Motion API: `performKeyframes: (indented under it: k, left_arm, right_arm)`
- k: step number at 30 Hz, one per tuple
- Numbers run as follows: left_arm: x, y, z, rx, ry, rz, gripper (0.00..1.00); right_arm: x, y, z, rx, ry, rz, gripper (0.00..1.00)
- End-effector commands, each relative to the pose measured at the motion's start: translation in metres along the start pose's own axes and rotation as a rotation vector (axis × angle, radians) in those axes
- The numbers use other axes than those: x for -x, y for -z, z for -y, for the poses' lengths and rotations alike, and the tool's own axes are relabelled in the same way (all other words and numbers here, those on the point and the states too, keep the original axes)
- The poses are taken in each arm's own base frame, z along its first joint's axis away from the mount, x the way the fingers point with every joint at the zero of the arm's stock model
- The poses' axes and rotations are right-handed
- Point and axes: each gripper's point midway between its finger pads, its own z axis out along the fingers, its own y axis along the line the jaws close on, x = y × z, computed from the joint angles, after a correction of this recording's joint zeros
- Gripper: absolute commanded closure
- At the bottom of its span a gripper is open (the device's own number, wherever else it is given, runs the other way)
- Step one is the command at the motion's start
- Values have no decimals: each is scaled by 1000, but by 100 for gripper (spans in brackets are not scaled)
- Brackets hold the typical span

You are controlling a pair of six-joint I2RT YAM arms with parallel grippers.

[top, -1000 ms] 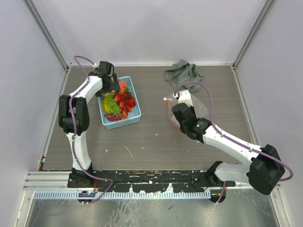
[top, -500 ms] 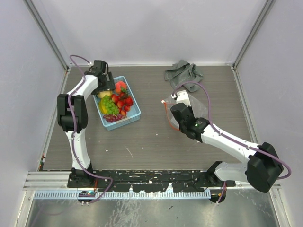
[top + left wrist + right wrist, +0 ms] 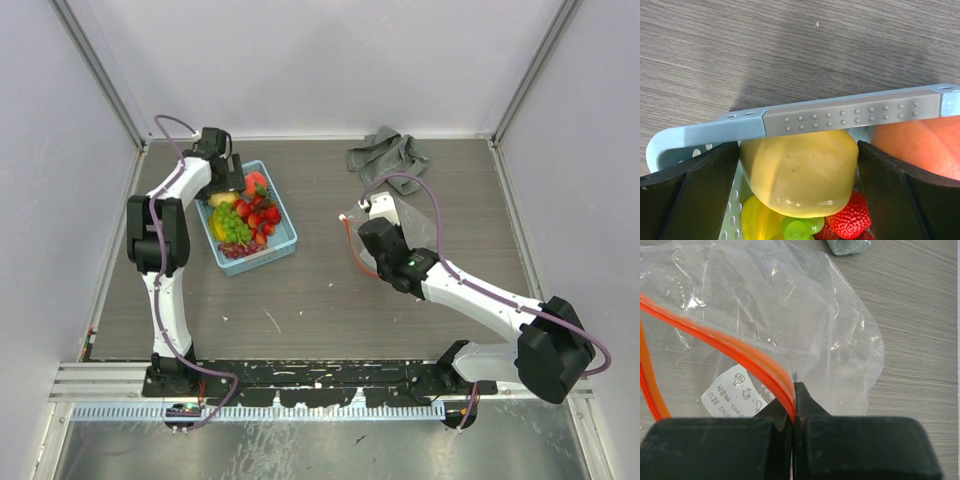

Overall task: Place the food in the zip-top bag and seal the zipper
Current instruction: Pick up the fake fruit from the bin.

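Note:
The food lies in a light blue basket (image 3: 285, 236): a yellow lemon (image 3: 800, 170), an orange-red peach (image 3: 920, 145), green grapes (image 3: 232, 222) and red strawberries (image 3: 264, 214). My left gripper (image 3: 799, 146) is open wide at the basket's far end, just inside its handle (image 3: 850, 116). Its fingers (image 3: 695, 190) stand on either side of the lemon. The clear zip-top bag (image 3: 815, 315) lies right of centre on the table. My right gripper (image 3: 795, 390) is shut on the zipper (image 3: 730, 347), the red-orange strip along the bag's mouth.
A crumpled grey cloth (image 3: 388, 152) lies at the back, just beyond the bag. Grey walls close in the table on the left, back and right. The brown tabletop (image 3: 320, 290) runs between basket and bag.
My left gripper has shifted a little toward the basket's far left end and settled around the lemon. The right gripper has edged down and left with the zipper pinched.

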Motion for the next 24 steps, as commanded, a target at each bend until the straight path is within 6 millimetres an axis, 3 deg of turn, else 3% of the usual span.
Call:
performKeyframes:
  k: [1,8,18,22,24]
  left_arm:
    - [-15,-16,7,-46,1,-65,1]
    - [-19,-10,13,-89,36,-105,0]
    - [13,38,33,-230,135,-12,12]
    - [18,50,40,-290,199,-8,12]
    - [19,51,40,-301,219,-11,17]
  right_arm:
    - [17,0,-1,6,-32,47,100]
    - [17,0,-3,14,-34,48,100]
    - [19,2,-1,15,-40,57,100]
    - [19,3,-1,14,-42,58,100]
    - [20,3,0,13,-43,59,100]
